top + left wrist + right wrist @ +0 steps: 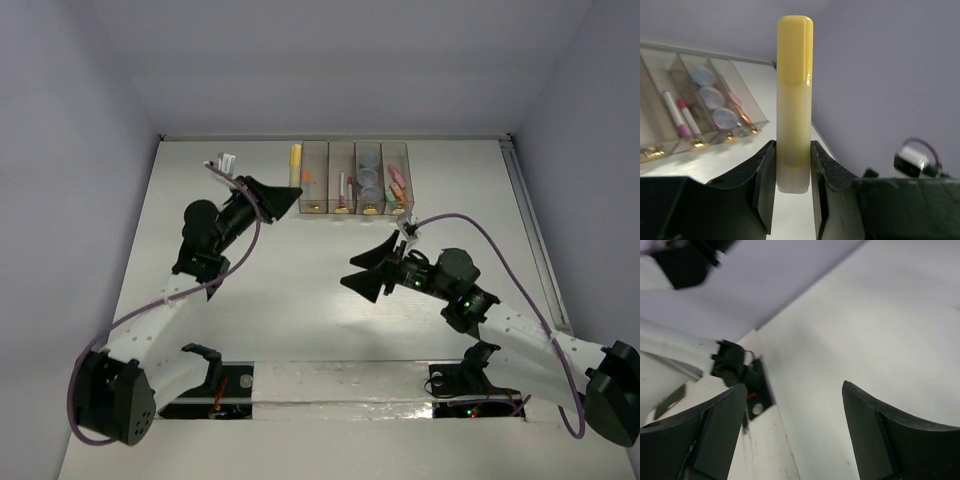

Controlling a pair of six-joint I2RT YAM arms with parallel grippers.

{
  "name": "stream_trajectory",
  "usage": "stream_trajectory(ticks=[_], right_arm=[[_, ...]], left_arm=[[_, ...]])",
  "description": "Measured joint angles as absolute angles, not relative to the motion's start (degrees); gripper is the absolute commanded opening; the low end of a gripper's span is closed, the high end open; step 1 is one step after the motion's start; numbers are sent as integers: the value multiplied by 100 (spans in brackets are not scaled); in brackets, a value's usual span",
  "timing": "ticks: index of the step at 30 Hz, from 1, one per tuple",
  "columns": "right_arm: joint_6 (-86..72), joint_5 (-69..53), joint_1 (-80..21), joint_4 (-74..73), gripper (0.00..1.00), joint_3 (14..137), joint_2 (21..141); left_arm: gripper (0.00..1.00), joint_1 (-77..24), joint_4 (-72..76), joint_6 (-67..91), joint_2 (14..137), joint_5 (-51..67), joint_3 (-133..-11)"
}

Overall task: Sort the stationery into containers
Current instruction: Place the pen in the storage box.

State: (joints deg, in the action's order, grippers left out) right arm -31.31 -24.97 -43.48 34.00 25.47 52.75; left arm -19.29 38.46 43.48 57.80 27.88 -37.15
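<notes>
My left gripper (pixel 290 196) is shut on a yellow marker (pixel 295 156), which sticks out past the fingertips just left of the row of four translucent containers (pixel 356 146). In the left wrist view the yellow marker (pixel 795 90) stands upright between the closed jaws of the left gripper (pixel 793 170), above the table, with the containers (pixel 754 116) to the left. The bins hold a small orange piece (pixel 307 178), pink-and-white markers (pixel 342 186), bluish rolls (pixel 369 176) and pink, orange and green markers (pixel 398 186). My right gripper (pixel 372 268) is open and empty over the table's middle; it also shows in the right wrist view (pixel 792 405).
A white taped strip (pixel 340 385) runs along the near edge between the arm bases. Purple cables (pixel 500 250) loop off both arms. A metal rail (pixel 530 230) lines the table's right side. Grey walls close in the back and sides.
</notes>
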Motion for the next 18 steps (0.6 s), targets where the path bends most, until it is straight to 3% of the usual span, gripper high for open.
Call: stream_trajectory(ticks=[8,18], right_arm=[[-2871,-1343,-4348,1990,79,2147,4772],[-2681,-917,-4348,1269,79,2147,4355]], left_arm=[[0,-1942,3183,3785,7745,1343,-5249],[0,-1942,2239,3155,9948,174,-7002]])
